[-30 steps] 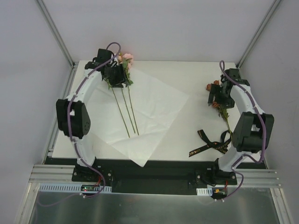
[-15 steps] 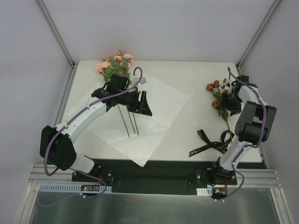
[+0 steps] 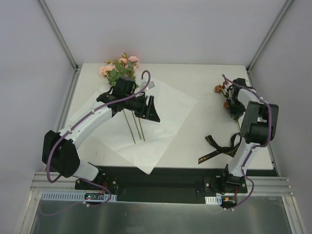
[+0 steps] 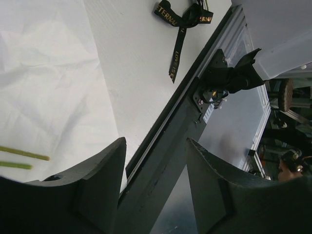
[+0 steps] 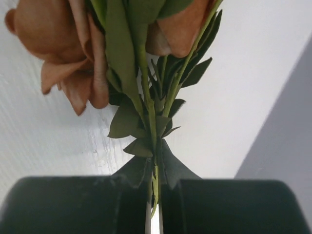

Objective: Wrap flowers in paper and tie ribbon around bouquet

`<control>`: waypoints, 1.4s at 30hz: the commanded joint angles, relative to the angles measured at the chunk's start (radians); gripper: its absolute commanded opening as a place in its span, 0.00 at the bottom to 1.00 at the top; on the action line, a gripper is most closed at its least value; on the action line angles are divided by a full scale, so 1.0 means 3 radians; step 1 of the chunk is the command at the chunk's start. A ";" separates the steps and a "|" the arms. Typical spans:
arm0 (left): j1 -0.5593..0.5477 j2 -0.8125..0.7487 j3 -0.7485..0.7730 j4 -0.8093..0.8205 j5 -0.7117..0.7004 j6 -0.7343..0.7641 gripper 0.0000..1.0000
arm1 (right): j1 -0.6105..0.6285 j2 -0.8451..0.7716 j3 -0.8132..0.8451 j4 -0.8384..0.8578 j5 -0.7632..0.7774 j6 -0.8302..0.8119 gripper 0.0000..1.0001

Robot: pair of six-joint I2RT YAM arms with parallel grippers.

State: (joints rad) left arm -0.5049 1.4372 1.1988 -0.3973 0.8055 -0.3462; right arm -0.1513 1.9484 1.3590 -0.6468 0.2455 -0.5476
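Top: right gripper (image 3: 235, 108) is pinched shut on the rust flowers (image 3: 218, 89), stem running far-to-near, well right of the paper (image 3: 168, 105). Pink flowers (image 3: 118, 71) lie on its far corner, stems parallel. Left gripper (image 3: 151, 111) hovers over the paper.
Left wrist: its fingers are half apart with nothing between; thin crinkly sheet, glossy ribbon (image 4: 178, 19) beyond.
Right wrist: jaws clamp the thin green stem; blooms look like fabric.

Flowers (image 3: 118, 72) lie on the paper (image 3: 165, 109), blooms perhaps beyond; ribbon (image 3: 217, 149) right.
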 commanded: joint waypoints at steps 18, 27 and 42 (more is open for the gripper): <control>-0.0045 -0.0040 -0.0120 0.1286 -0.0113 -0.0435 0.61 | 0.0673 -0.1836 0.0131 0.0942 -0.2099 0.2414 0.01; -0.0403 0.0210 0.0115 0.1600 -0.0236 -0.0681 0.73 | 0.1327 -0.2143 -0.0623 0.2140 -0.3411 0.3615 0.01; -0.0424 0.0175 0.0013 0.1254 -0.1138 -0.0733 0.00 | 0.1644 -0.2302 -0.0557 0.1329 -0.2957 0.3125 0.57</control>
State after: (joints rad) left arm -0.6807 1.5375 1.2068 0.0399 0.6514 -0.5846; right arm 0.3363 1.3003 1.1362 -0.0872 -0.7139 0.4805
